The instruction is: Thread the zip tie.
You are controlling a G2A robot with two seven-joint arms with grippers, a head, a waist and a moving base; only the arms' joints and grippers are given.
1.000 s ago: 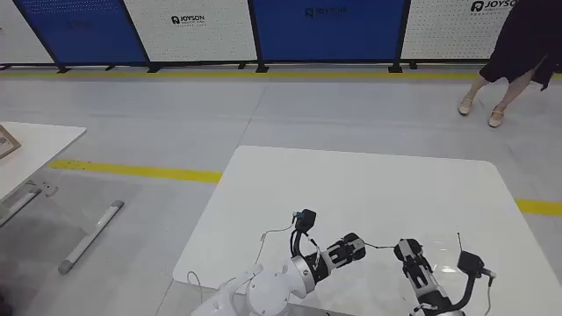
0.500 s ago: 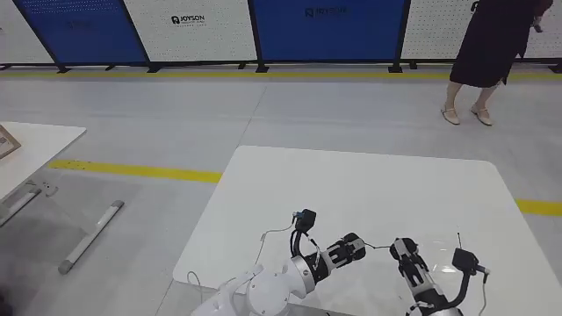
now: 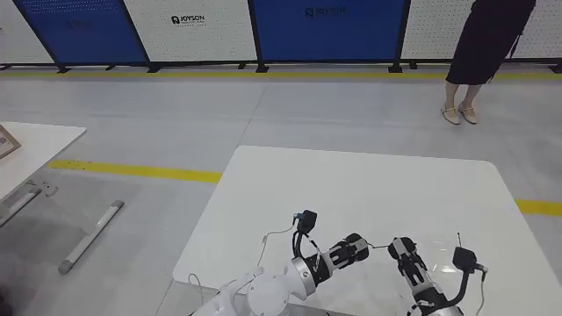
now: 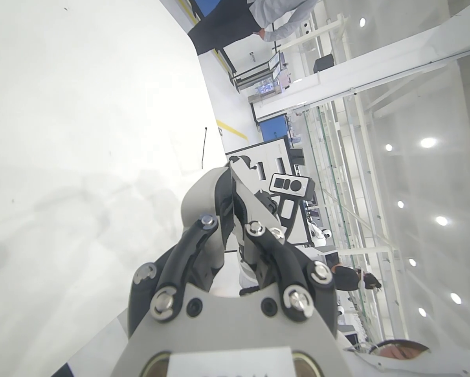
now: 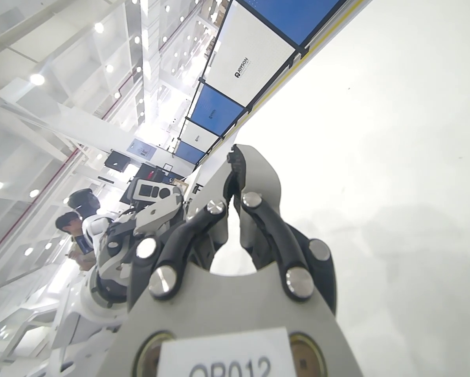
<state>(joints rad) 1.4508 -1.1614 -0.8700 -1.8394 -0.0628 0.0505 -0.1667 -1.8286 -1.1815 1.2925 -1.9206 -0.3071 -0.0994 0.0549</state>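
A thin black zip tie [image 3: 378,247] spans the short gap between my two grippers near the table's front edge. My left gripper [image 3: 361,247] holds one end and points toward the right gripper [image 3: 395,247], which holds the other end. In the left wrist view the left gripper [image 4: 230,167] has its fingers pressed together. The right gripper [image 5: 232,160] is also shut, with a small black bit showing at its tip. Most of the held tie is hidden in both wrist views. A second black zip tie [image 3: 458,240] [image 4: 204,147] lies loose on the table beyond the right arm.
The white table [image 3: 351,184] stretches away bare behind the grippers. Its front edge runs just under the arms. Another white table [image 3: 35,140] stands off to the far left. Blue and white panels [image 3: 325,9] line the back of the room.
The right arm has shifted slightly left, toward the left gripper, shortening the gap the tie spans. The left arm has also shifted slightly, toward the right gripper.
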